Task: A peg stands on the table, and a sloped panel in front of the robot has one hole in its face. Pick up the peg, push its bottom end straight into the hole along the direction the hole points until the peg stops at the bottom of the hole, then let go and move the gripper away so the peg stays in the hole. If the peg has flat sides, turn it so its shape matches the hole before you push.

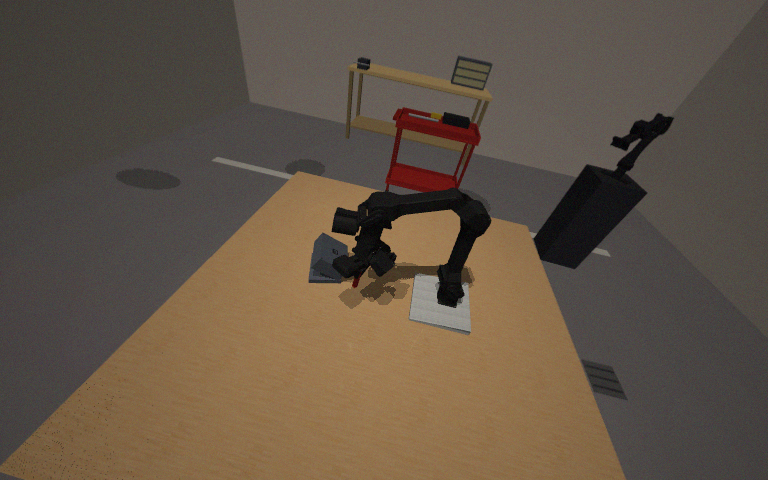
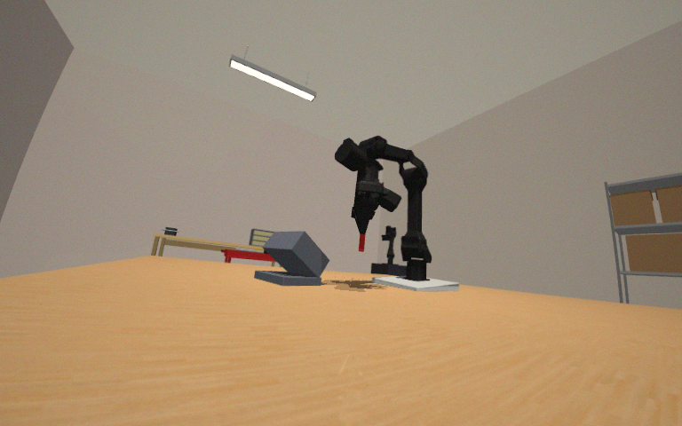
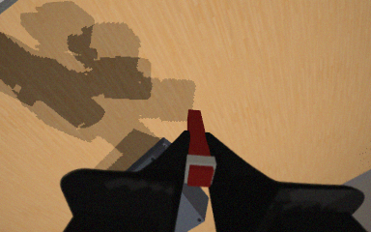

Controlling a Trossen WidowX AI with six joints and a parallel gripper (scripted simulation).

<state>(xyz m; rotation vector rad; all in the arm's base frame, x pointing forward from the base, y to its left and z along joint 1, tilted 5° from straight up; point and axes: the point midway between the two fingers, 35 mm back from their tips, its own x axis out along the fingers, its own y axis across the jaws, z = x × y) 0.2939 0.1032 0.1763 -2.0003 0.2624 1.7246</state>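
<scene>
My gripper is shut on the red peg, which has flat sides and a light grey band near its top in the wrist view. The peg hangs about upright, well above the table. The blue-grey sloped panel block stands on its flat base beside the gripper, to its left in the top and exterior views. A small dark hole shows in its face in the top view. The peg and the panel are apart. The fingers hide part of the panel in the wrist view.
The arm stands on a white base plate on the wooden table. Arm shadows lie on the table below the gripper. A red cart, a shelf and a second arm on a dark pedestal stand beyond the table.
</scene>
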